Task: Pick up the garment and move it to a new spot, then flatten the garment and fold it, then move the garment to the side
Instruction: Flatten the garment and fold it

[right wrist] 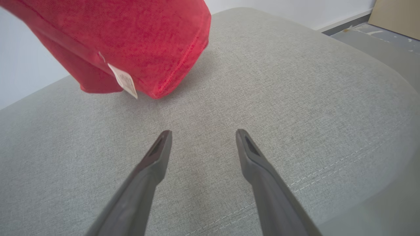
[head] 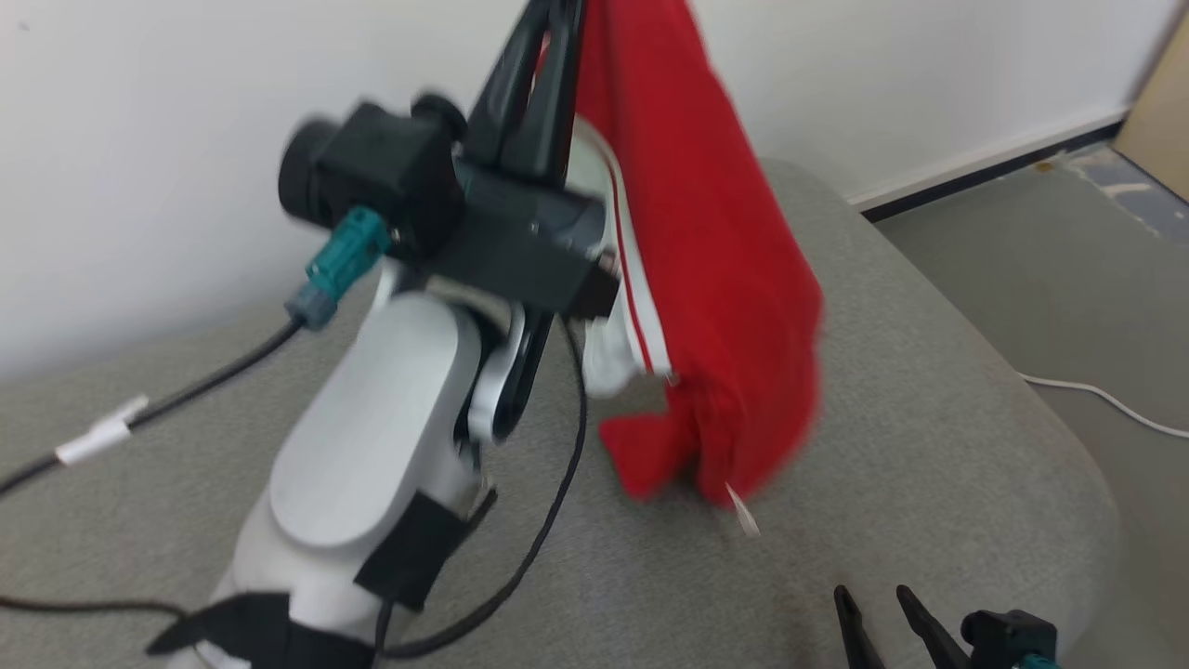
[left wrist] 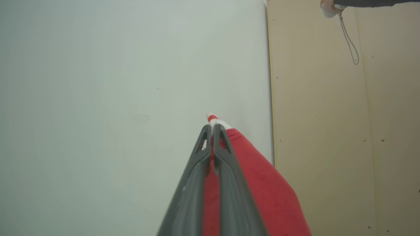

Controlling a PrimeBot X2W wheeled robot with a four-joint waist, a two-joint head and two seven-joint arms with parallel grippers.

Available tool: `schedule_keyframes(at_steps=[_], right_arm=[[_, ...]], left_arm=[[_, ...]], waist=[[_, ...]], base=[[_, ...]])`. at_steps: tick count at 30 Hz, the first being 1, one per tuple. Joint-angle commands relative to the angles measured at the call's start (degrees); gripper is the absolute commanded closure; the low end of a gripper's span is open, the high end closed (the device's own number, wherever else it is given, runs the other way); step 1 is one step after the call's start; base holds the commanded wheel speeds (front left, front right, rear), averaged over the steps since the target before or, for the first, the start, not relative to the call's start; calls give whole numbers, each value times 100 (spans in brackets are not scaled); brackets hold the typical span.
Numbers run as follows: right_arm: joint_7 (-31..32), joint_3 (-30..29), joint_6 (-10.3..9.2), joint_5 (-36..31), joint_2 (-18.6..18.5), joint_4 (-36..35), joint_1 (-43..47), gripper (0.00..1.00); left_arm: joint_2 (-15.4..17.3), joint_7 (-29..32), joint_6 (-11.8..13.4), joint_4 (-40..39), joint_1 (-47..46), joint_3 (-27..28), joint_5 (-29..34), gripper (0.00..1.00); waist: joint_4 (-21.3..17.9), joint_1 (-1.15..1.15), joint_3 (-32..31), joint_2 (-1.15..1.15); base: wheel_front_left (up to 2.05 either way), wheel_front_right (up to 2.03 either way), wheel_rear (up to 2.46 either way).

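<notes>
garment: a red garment (head: 715,279) with a white-and-red striped band (head: 641,325) hangs in the air from the left gripper, bunched into one long drape over the grey cushion (head: 929,418). its lowest fold is at or just above the cushion, and i cannot tell whether it touches.
left gripper: the left gripper (left wrist: 211,128) is raised high, fingers pointing up towards the wall (left wrist: 98,98). its jaws are pressed together on the striped band, with only a small bit of cloth poking past the tips.
right gripper: the right gripper (right wrist: 204,132) hovers low over the cushion near the hanging end, jaws spread wide, holding nothing.
step: likely carrying the garment to a new spot, with flattening and folding yet to come.
risk of slipping: the hold is a thin pinch at one edge, so a quick swing could pull the cloth free.
risk of dragging: if the arm travels low, the bottom fold could catch on the cushion and roll under.
risk of snagging: a black cable (head: 548,520) loops from the left arm (head: 372,446) close beside the cloth and could tangle with it.
risk at set-down: released as it hangs, the garment would land in a heap, which is harder to flatten.
</notes>
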Motion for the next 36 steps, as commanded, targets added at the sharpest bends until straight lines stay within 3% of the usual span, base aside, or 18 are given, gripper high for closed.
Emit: schedule_keyframes(at_steps=[1, 11, 17, 25, 26, 27, 36], right_arm=[[-21, -32, -12, 33, 2, -39, 48, 0], [71, 74, -12, 35, 4, -168, -28, 0], [114, 146, -12, 50, 3, -176, 10, 0], [134, 113, -12, 21, 2, -187, 72, 0], [133, 100, -12, 17, 3, -188, 68, 0], [134, 97, -12, 18, 2, -192, 67, 0], [117, 96, -12, 66, 2, -211, 149, 0]], left_arm=[[79, 25, 53, 95, 294, -7, -10, 100], [774, -84, 275, 1335, 2673, 368, -501, 100], [1013, -151, 326, 2045, 3514, 721, -777, 100], [1130, -121, 272, 2231, 4032, 849, -938, 100], [1141, -56, 272, 2239, 4097, 844, -967, 58], [1153, 21, 269, 2228, 4156, 848, -1013, 0], [1859, 412, 739, 1021, 4083, 942, -727, 0]], waist=[[435, 1, 155, 0], [1428, 1, 257, 0], [1569, 1, 186, 0], [1529, 1, 102, 0], [1511, 1, 91, 0], [1487, 1, 80, 0], [1212, 1, 79, 0]], base=[[0, 0, 0], [0, 0, 0], [0, 0, 0], [0, 0, 0], [0, 0, 0], [0, 0, 0], [0, 0, 0]])
